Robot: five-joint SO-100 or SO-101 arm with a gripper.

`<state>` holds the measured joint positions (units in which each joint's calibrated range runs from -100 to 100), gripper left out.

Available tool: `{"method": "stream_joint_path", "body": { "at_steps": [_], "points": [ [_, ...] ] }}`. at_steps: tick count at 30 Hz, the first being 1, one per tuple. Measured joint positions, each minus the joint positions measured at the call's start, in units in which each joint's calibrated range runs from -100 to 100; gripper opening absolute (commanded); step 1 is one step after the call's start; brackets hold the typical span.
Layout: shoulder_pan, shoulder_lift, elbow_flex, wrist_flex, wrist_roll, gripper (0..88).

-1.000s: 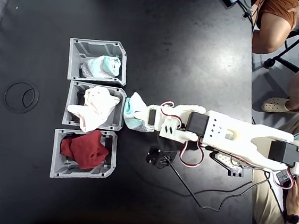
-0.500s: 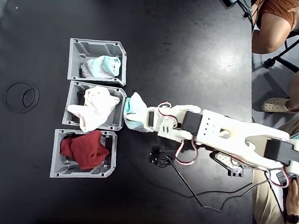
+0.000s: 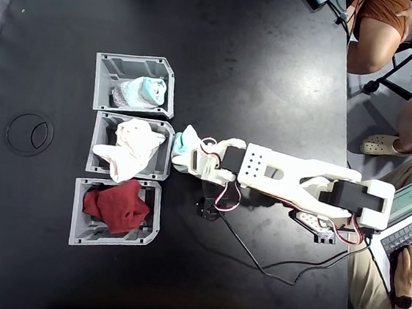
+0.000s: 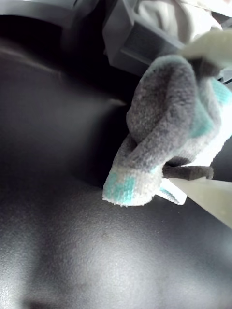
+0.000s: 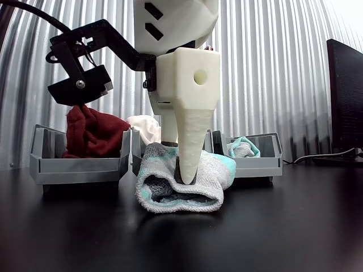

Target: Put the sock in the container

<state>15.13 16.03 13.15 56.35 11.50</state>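
- The table [image 3: 225, 46] has a black, slightly glossy top that reflects soft light; in the fixed view it takes up most of the picture.
- A faint ring mark [image 3: 29, 133] shows on the tabletop near its left side in the fixed view.
- A corrugated, pale grey wall [image 5: 272, 68] with upright ribs stands behind the table in the other view, brightly and evenly lit.
- A dark monitor [image 5: 346, 96] stands at the right edge of the other view.
- A grey floor [image 3: 387, 114] lies beyond the table's right edge in the fixed view.
- Black chair legs with casters [image 3: 410, 69] stand on that floor.
- A keyboard [image 3: 407, 238] lies at the far right.
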Motion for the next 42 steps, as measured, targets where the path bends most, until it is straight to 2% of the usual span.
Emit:
{"method": "stream_joint_path", "body": {
  "at_steps": [2,3,5,13,18,23,29,34,42],
  "points": [
    [0.0,0.0,0.0,0.0,0.2,2.7],
    [0.0,0.0,0.0,-0.1,0.2,0.3],
    [0.0,0.0,0.0,-0.2,0.2,2.6],
    [0.0,-0.3,0.0,-0.2,0.2,1.3],
    [0.4,-6.8,0.1,0.7,0.2,1.3],
    [5.9,-19.3,0.1,2.8,-2.1,1.3],
    [15.2,-28.7,-4.4,2.9,-2.6,1.3],
    [19.3,-26.8,-15.2,2.9,-2.6,1.3],
    [18.6,-6.4,-38.3,1.9,-3.7,1.3]
  ]
}}
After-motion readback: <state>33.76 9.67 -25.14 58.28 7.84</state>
